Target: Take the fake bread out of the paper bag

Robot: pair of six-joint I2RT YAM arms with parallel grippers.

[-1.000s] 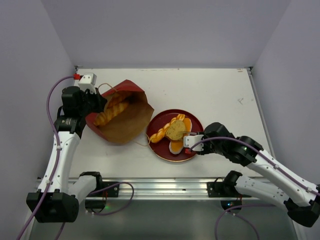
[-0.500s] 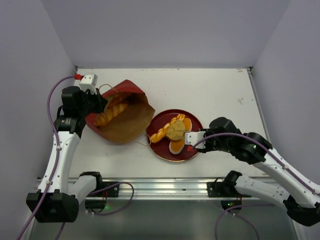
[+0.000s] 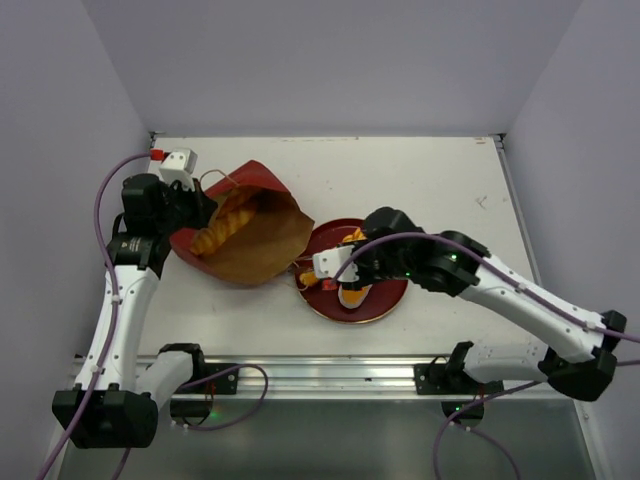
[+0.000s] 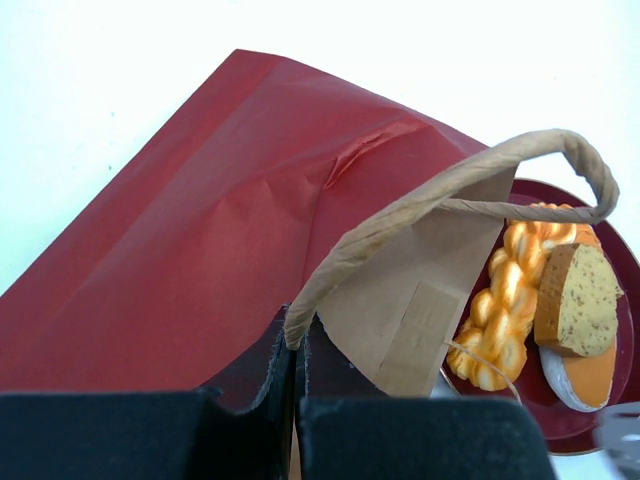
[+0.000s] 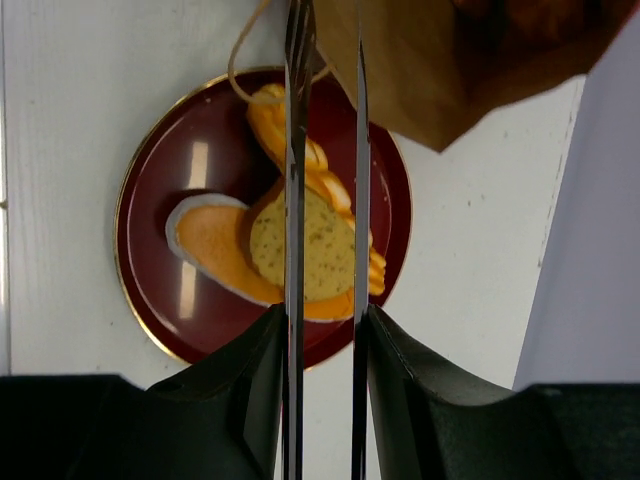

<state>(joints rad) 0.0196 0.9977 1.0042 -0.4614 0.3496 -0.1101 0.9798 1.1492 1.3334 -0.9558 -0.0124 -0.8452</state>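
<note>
The paper bag (image 3: 255, 235) lies on its side at the left, its brown inside showing, with a long ridged loaf (image 3: 222, 228) in it. My left gripper (image 3: 196, 206) is shut on the bag's rim (image 4: 300, 330) beside the cord handle (image 4: 450, 185). On the dark-red plate (image 3: 388, 300) lie a twisted stick (image 5: 290, 140), a round tan slice (image 5: 305, 245) and a flat orange slab (image 5: 215, 250). My right gripper (image 3: 325, 268) hovers over the plate's left part, near the bag's mouth. It is open a little and empty (image 5: 327, 40).
The bag's other cord handle (image 5: 250, 40) loops onto the plate's edge. Walls close in the white table (image 3: 420, 180) at the left, back and right. The right arm's link crosses above the plate.
My right gripper has moved left from the plate's right side to over its left part, toward the bag. The left arm and the bag have held still.
</note>
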